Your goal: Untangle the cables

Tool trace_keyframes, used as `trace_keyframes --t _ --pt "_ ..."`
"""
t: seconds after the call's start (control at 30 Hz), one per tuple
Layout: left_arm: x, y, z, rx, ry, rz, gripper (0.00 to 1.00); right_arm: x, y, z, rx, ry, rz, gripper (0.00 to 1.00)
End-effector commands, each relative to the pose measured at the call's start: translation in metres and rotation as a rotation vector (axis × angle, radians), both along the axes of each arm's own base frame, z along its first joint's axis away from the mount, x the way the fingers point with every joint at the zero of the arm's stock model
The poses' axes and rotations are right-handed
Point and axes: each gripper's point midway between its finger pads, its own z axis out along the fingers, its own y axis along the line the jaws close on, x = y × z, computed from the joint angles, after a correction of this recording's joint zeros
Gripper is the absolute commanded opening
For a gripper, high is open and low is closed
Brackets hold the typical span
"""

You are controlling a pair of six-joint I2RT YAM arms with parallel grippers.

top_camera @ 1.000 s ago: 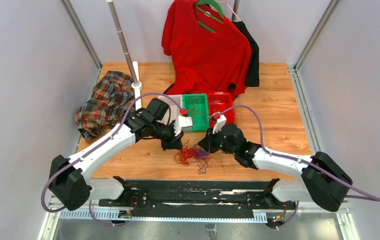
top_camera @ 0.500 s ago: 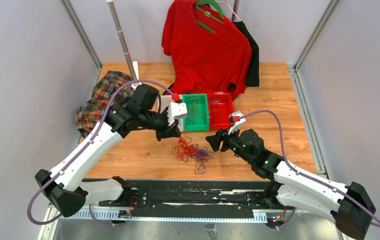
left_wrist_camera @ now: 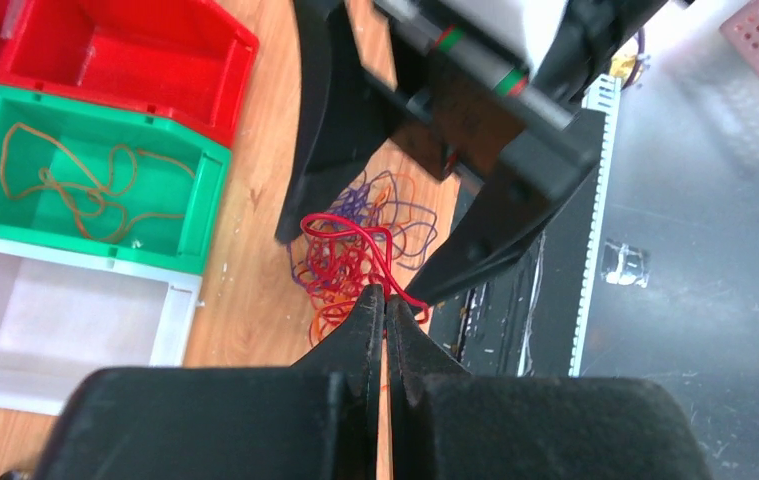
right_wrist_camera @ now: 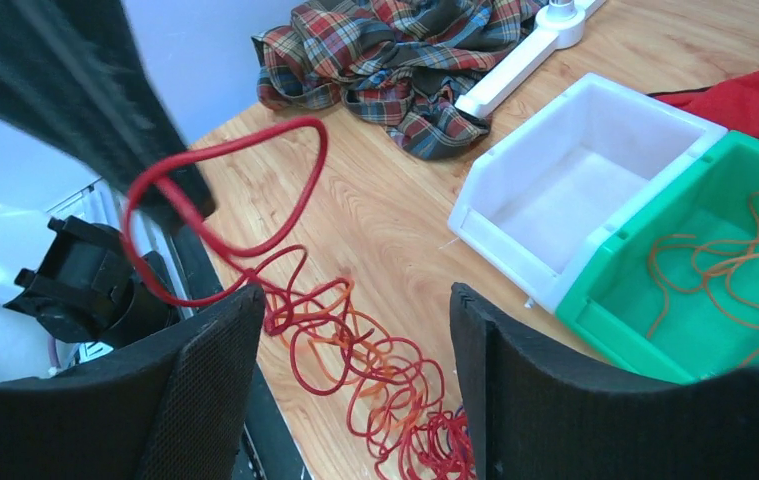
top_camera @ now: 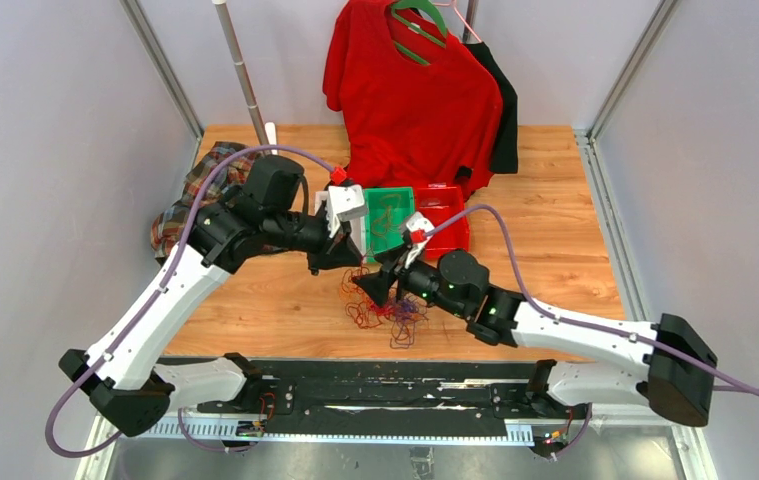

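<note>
A tangle of red, orange and purple cables (top_camera: 387,312) lies on the wooden table near its front edge. My left gripper (top_camera: 347,266) hangs above the tangle's left side. In the left wrist view it (left_wrist_camera: 387,296) is shut on a red cable (left_wrist_camera: 350,232) that rises out of the pile. That cable shows as a raised loop (right_wrist_camera: 217,190) in the right wrist view. My right gripper (top_camera: 368,289) is open high above the tangle (right_wrist_camera: 385,385), with its fingers (right_wrist_camera: 200,385) either side of the red and orange loops and nothing gripped.
A white bin (right_wrist_camera: 573,190), a green bin (top_camera: 391,222) holding an orange cable (left_wrist_camera: 80,185) and a red bin (top_camera: 443,220) stand in a row behind the tangle. A plaid shirt (top_camera: 195,195) lies at the left, and a red T-shirt (top_camera: 410,90) hangs at the back beside a pole (top_camera: 240,70).
My left gripper has lifted straight up, pulling the red cable up. My right gripper opened, drew off to the right, then came back left over the tangle.
</note>
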Motion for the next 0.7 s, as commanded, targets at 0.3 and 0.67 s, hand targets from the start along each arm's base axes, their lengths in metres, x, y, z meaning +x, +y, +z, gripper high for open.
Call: trace_keyframes --t 0.3,0.67 --pt "-0.022 0.005 0.071 -0.134 -0.061 -0.015 0.01 0.031 0.02 -0.042 -0.019 -0.003 -0.125 0.52" --pt "-0.02 0.019 0.164 -0.257 -0.318 0.042 0.01 0.027 -0.017 -0.118 -0.071 0.105 -0.234 0.5"
